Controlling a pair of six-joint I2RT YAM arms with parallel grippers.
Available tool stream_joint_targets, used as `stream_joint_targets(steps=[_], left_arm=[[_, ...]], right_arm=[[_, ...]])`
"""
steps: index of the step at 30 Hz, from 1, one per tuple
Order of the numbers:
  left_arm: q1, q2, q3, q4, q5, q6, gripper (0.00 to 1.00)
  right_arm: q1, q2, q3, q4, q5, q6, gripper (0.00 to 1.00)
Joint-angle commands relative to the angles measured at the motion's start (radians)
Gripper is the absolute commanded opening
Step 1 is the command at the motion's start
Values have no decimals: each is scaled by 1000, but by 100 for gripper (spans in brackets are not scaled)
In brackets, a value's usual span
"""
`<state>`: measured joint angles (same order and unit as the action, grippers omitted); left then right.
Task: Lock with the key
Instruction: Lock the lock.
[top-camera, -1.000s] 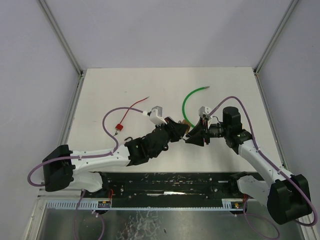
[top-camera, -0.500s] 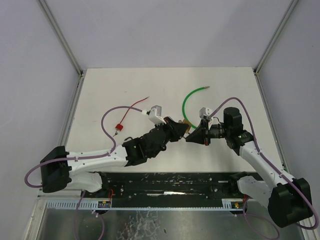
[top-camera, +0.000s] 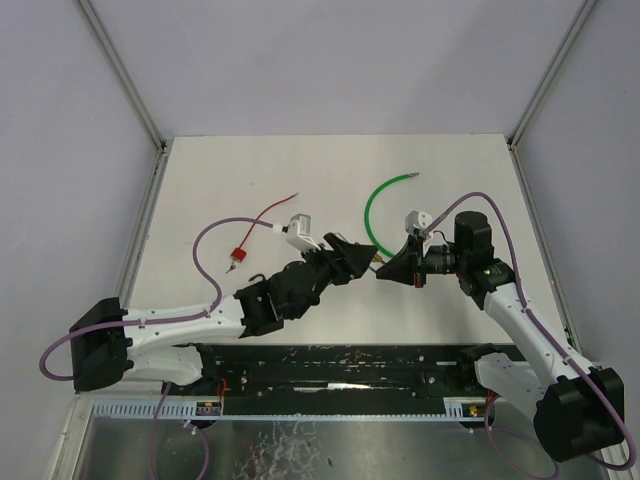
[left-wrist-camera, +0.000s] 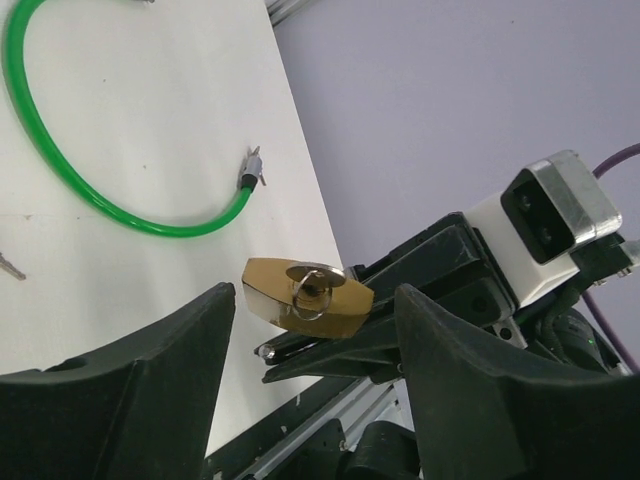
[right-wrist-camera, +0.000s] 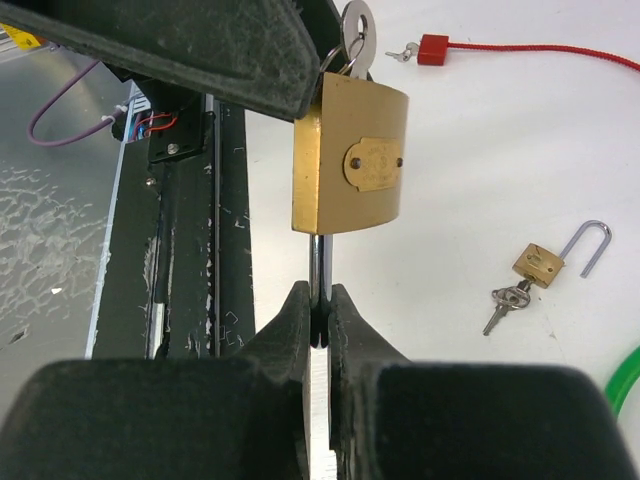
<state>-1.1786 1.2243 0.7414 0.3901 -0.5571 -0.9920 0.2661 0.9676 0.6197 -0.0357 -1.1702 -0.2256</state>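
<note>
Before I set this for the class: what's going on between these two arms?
The right pincer holds a brass padlock by its shackle. A key is already inserted at the other end. The left pincer is open and faces the key end, not yet gripping it.

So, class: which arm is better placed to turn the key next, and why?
Probably left. The right gripper is clamped on the shackle of the padlock, steadying it. The left gripper is open, jaws flanking the key end.

The held padlock (right-wrist-camera: 350, 160) blocks the middle (far table (top-camera: 300, 160) lies open beyond the green cable (top-camera: 367, 213)).
</note>
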Motion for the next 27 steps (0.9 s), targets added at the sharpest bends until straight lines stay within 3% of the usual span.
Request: stream_joint_targets(steps=[1,7,10,14,17,22,27], left_arm=[[-5,-30,-28,65,-35,35,66],[-5,-141,-141,70,-21,247,80],[-5,-242,-250,195,96,465,90],[-3,-345,-387,405,251,754,93],[9,-398,-428,465,369,877,100],[79,-388,-408,453,606,904,100],[200,-294,-398,572,826,838,100]], right_arm=[[-9,-7,50,31,-39,0,0],[-24,1,82,-70,-22,-95,0],[-29,4,103,-146,-24,-158,0],[-42,-1,114,-206,-59,-223,0],[-52,-1,124,-271,-82,-296,0],[-63,-1,139,-351,-105,-384,0],[-66,0,144,-389,-118,-432,0]])
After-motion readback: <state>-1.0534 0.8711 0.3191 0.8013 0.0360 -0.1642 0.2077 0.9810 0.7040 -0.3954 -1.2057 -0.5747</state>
